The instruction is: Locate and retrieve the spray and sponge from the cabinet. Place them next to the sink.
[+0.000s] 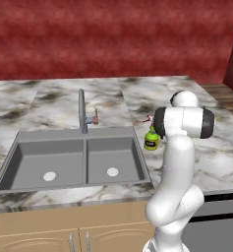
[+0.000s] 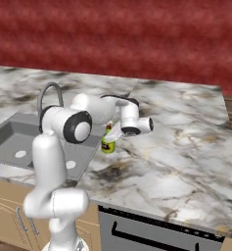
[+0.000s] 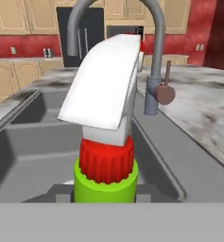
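The spray [image 1: 151, 139], a green bottle with a yellow label and red neck, stands upright on the marble counter just right of the sink [image 1: 19, 142]. From the right base view, the spray [image 2: 107, 143] sits just left of my hand, and my gripper [image 2: 113, 132] reaches level from the side to its neck. In the hand view the spray [image 3: 106, 165] is close and centred, its white trigger pointing toward the sink [image 3: 19, 142]. The gripper is around the spray; its fingertips show on either side. The sponge is out of view.
A tall steel faucet [image 1: 81, 110] with a red lever rises behind the basins. Marble counter [image 2: 176, 127] stretches wide to the right of the bottle. Tan base cabinets [image 1: 78, 241] and a dark appliance front [image 2: 151, 230] run below the counter edge.
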Tool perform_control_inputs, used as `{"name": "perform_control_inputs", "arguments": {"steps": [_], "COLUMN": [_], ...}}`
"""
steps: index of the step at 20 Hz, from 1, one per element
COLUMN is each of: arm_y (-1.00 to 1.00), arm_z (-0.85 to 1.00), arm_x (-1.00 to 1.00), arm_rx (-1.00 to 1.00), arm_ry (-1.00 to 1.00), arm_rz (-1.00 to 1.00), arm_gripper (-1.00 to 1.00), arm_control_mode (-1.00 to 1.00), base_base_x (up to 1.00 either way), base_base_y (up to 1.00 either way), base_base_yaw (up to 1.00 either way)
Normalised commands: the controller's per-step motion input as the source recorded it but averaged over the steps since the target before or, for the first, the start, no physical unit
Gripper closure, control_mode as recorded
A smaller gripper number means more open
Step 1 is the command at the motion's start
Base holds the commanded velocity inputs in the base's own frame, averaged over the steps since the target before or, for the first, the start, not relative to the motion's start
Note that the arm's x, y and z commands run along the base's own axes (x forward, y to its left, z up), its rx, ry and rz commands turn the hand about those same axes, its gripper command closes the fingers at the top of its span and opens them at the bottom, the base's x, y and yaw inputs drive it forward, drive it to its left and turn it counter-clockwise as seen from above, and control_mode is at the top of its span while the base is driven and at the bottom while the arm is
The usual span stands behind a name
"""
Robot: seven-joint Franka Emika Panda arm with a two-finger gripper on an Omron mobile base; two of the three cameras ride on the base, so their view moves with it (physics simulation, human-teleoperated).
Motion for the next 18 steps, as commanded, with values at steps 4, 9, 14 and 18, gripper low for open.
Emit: {"name": "perform_control_inputs", "arguments": {"steps": [4,9,14,18], "arm_y": [-0.05,-0.08,-0.14,0.00], "arm_z": [-0.37,-0.51,-0.66,-0.52], "arm_x": [0.26,0.03,-0.42,-0.55], "arm_rx": [0.07,0.01,0.00,0.00], "arm_ry": [-0.02,-0.07,-0.18,-0.25], "arm_rz": [0.18,0.17,0.23,0.25], "arm_gripper": [1.00,1.00,1.00,1.00], "arm_control_mode": [-1.00,-1.00,-1.00,-1.00], "base_base_x": [0.00,0.00,0.00,0.00], "base_base_y": [0.00,0.00,0.00,0.00], "base_base_yaw": [0.00,0.00,0.00,0.00]}}
